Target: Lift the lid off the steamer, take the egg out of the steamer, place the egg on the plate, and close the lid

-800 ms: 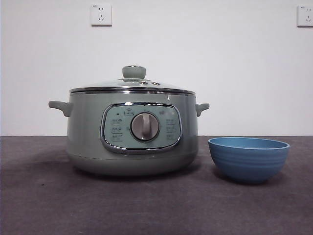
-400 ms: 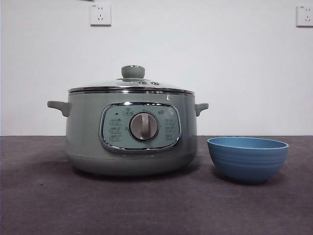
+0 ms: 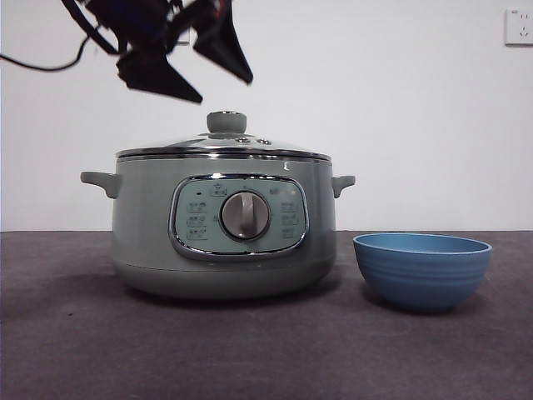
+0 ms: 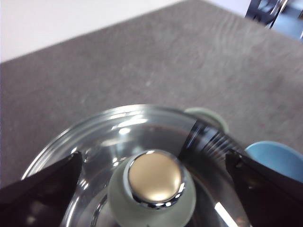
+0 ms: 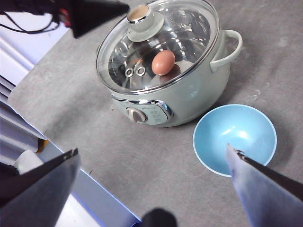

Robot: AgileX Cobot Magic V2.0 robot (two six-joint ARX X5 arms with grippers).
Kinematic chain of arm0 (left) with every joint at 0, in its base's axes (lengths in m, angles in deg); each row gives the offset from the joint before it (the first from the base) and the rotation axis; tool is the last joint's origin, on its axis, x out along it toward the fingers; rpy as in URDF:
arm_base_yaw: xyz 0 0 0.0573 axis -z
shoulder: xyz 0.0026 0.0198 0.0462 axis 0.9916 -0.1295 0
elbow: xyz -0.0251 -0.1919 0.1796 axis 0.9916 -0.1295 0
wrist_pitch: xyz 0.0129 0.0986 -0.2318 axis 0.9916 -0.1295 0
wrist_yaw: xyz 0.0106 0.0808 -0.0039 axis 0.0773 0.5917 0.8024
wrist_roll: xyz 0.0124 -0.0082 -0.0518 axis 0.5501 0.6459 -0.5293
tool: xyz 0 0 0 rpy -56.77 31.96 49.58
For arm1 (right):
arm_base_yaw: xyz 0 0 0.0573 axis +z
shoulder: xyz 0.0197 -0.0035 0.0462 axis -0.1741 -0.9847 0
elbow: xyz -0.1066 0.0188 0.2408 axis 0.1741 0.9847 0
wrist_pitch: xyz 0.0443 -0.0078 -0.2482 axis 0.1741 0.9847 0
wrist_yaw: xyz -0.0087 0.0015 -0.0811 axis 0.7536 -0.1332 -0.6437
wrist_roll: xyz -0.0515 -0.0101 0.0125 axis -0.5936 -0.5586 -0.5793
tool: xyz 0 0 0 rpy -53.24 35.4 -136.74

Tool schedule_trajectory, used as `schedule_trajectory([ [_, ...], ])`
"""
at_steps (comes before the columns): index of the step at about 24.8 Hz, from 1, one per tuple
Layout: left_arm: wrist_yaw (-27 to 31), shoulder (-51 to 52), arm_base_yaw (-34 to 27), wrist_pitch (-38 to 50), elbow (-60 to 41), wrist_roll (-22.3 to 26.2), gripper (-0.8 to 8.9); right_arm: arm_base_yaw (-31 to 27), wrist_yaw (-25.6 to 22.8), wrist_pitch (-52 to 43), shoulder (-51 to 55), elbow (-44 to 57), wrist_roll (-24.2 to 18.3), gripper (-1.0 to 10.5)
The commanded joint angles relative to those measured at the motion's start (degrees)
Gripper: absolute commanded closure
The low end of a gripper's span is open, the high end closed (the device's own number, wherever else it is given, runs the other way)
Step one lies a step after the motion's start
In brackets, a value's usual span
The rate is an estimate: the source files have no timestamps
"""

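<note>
The sage-green steamer (image 3: 225, 233) stands on the table with the glass lid (image 3: 223, 143) closed on it. My left gripper (image 3: 225, 92) hangs open just above the lid's knob (image 3: 226, 122), not touching it. In the left wrist view the knob (image 4: 155, 178) sits between the open jaws of the left gripper (image 4: 154, 158). The brown egg (image 5: 163, 62) lies inside the steamer (image 5: 199, 101), seen through the lid (image 5: 189, 33). The blue plate (image 3: 421, 270) stands empty to the steamer's right. My right gripper (image 5: 151, 150) is open and empty, high above the table, out of the front view.
The table (image 3: 266, 350) has a dark grey cover. A white wall with a socket (image 3: 519, 27) is behind. A black cable (image 3: 42, 65) trails from the left arm. The table's near edge (image 5: 94, 189) shows in the right wrist view.
The left arm has come into the front view from the top left and now hangs open over the lid's knob. The steamer, lid and plate have not moved.
</note>
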Motion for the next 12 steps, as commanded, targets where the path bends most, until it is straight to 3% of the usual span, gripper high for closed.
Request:
schedule_trajectory([
  [1, 0.3, -2.1, 0.3, 1.3, 0.0, 2.0, 3.01, 0.1, 0.1, -0.3, 0.0, 0.0, 0.4, 3.5],
  [9, 3.2, -5.6, 2.0, 1.5, 0.0, 2.0, 3.17, 0.1, 0.1, -0.3, 0.0, 0.0, 0.3, 3.5],
  [10, 3.1, -5.6, 2.2, 1.4, 0.0, 2.0, 3.72, 0.1, 0.1, -0.3, 0.0, 0.0, 0.4, 3.5],
  [12, 3.1, -5.6, 2.2, 0.7, 0.0, 1.9, 5.88, 0.1, 0.1, -0.3, 0.0, 0.0, 0.4, 3.5],
])
